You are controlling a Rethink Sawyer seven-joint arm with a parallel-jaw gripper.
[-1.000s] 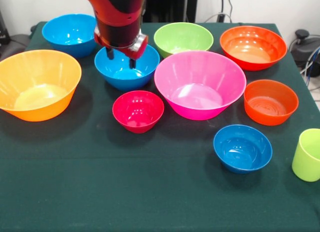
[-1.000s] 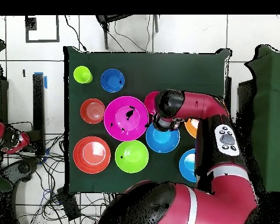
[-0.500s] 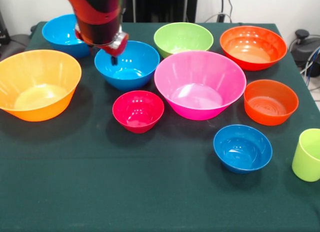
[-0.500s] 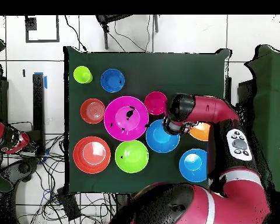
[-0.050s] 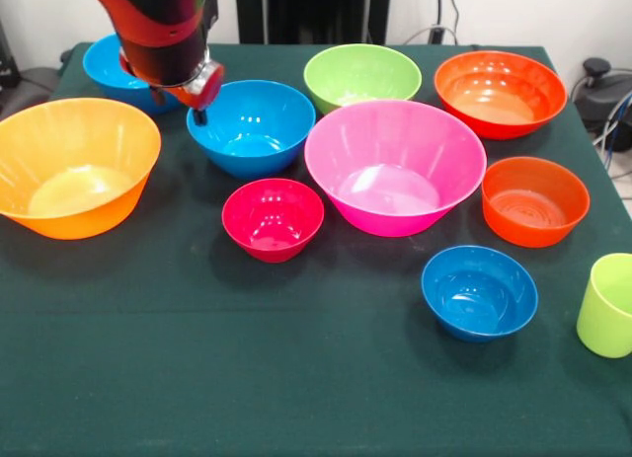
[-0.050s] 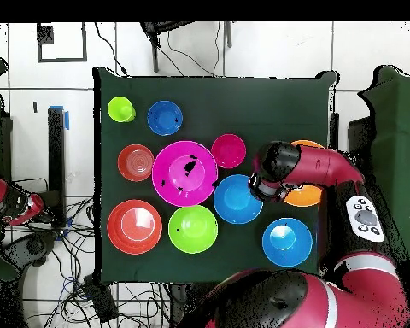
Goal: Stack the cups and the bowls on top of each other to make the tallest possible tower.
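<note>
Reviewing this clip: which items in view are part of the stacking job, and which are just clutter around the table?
Part of the job:
- lime cup
- large pink bowl and large orange bowl
- three blue bowls, e.g. the medium blue bowl beside the gripper
- green bowl
- two red-orange bowls
- small crimson bowl

Just lying about:
- cables on the floor beside the table

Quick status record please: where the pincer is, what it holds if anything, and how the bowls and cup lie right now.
pincer: at the rim of the medium blue bowl, on the side toward the large orange bowl; open
held: nothing visible
tower: not started, no piece rests on another
large pink bowl: mid-table, upright
small crimson bowl: beside the pink bowl
lime cup: upright, at the table edge
all pieces: upright, open side up
</note>
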